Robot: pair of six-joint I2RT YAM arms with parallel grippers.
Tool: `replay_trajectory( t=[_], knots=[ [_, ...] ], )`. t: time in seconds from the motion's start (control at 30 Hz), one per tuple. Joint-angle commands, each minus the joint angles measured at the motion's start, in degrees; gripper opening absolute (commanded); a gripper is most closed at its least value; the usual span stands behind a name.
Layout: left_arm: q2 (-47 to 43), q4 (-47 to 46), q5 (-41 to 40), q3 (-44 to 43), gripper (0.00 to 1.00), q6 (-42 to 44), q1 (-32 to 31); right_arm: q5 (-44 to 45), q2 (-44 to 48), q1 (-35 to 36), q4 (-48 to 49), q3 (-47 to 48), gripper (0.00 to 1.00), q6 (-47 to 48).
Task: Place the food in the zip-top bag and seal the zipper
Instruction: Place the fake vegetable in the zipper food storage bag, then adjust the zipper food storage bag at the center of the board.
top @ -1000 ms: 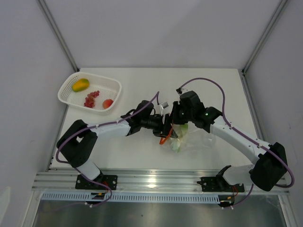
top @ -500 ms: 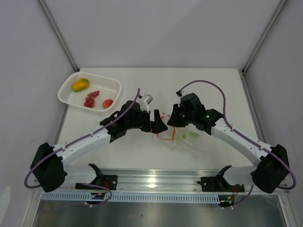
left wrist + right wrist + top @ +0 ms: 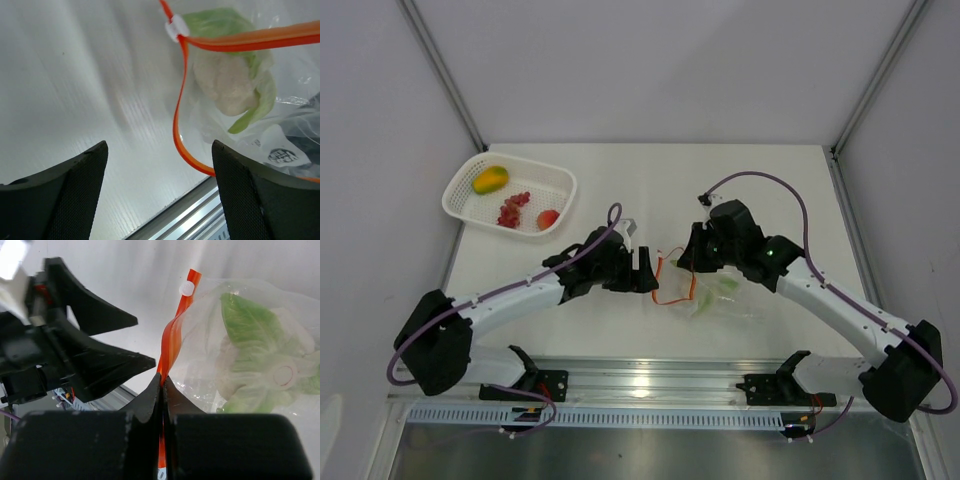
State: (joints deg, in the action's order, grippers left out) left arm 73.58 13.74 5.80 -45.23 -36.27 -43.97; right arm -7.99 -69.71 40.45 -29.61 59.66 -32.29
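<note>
Zip-top bag [image 3: 725, 298], mouth leftward, zipper [image 3: 172, 340] in right tool [image 3: 161, 381] pinch (left tool [image 3: 159, 147] wide)

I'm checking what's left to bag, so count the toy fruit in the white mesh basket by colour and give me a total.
Yellow-orange toy mango: 1
Dark red toy grape bunch: 1
Red-orange round toy fruit: 1
Total in the white plastic mesh basket: 3
</note>
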Motion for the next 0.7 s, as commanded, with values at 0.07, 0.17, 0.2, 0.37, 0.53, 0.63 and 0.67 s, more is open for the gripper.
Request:
replay_trajectory(
  t=[0.07,0.17,0.2,0.37,0.53,0.63,0.67],
  knots=[
    [4.63,-5.73,6.67,1.20,0.80,-4.15,0.55,0.52,3.09,0.34,-0.89,1.69,0.00,0.74],
    [7.97,-7.40,9.13,-0.20,0.70,-5.03,0.64,0.52,3.44,0.42,-1.24,1.60,0.00,0.65],
    [9.46,-8.02,9.75,-0.55,0.67,-5.12,0.64,0.52,3.36,0.34,-1.24,1.51,0.00,0.74],
    [12.90,-13.37,16.50,-2.22,0.44,-7.75,0.72,0.78,4.14,0.42,-1.07,0.55,0.00,1.36],
    [12.12,-15.67,19.42,-3.54,0.07,-8.29,0.64,4.03,3.79,0.42,-3.26,0.37,0.00,2.15],
    [9.48,-13.39,19.51,-5.55,0.01,-5.93,0.64,6.93,4.23,0.42,-4.32,0.20,0.00,3.19],
    [8.17,-12.17,20.12,-6.00,0.01,-5.39,0.64,7.54,4.32,0.34,-4.58,0.28,0.00,3.55]
  ],
)
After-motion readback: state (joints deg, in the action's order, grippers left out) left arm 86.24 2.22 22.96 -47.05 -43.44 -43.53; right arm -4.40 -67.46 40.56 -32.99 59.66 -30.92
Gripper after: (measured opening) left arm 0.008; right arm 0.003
